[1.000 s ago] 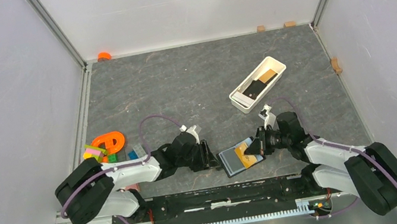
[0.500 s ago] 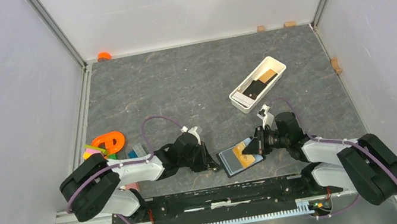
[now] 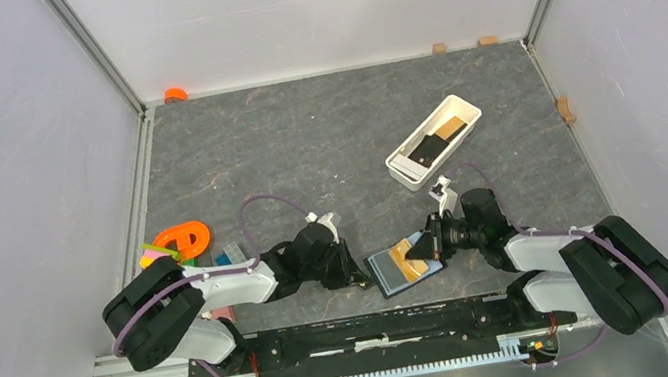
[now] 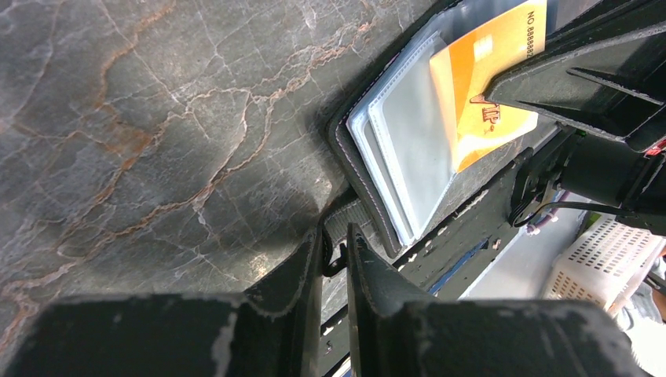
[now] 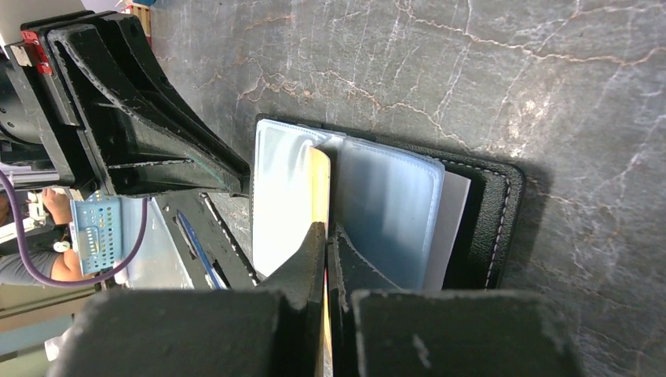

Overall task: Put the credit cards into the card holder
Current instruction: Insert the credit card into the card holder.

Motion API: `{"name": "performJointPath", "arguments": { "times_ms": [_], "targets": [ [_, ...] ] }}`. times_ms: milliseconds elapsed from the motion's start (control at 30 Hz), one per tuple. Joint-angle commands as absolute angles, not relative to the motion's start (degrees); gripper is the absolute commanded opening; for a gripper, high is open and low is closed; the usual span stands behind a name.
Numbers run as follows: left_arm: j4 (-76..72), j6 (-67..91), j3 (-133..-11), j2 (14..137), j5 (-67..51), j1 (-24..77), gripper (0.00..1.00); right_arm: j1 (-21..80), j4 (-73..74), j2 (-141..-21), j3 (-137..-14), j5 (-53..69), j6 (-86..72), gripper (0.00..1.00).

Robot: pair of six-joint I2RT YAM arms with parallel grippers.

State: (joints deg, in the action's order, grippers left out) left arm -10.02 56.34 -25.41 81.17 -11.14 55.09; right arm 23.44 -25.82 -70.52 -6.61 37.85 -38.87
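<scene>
Right wrist view: the right claw [image 5: 326,232] is clenched on the orange card [image 5: 319,188]. The card stands edge-on straight ahead of its tips, long axis in line with the fingers, front end between clear sleeves of the open card holder [image 5: 483,228]. Opposite, the left claw [image 4: 334,236] pinches the holder's tab. Well beyond, the white tray [image 3: 447,149] holds a black card [image 3: 423,148] and a tan card [image 3: 448,129].

Card holder [image 3: 401,267] on table [image 3: 303,143] between left gripper [image 3: 363,275] and right gripper [image 3: 419,253], credit card [image 4: 475,90] between its sleeves [image 4: 408,149], tray [image 3: 400,170] behind, rightward
</scene>
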Motion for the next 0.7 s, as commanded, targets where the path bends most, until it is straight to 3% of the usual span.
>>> {"name": "performJointPath", "arguments": {
  "times_ms": [0,667],
  "targets": [
    [-10.7,57.4,-26.4,82.9,-10.8,55.4,0.02,24.9,-25.4,-72.1,-5.4,34.0,-35.4,0.0],
    [-12.6,57.9,-26.1,84.0,-11.4,55.4,0.02,28.4,-27.7,-71.9,-1.5,26.6,-39.5,0.0]
  ]
}}
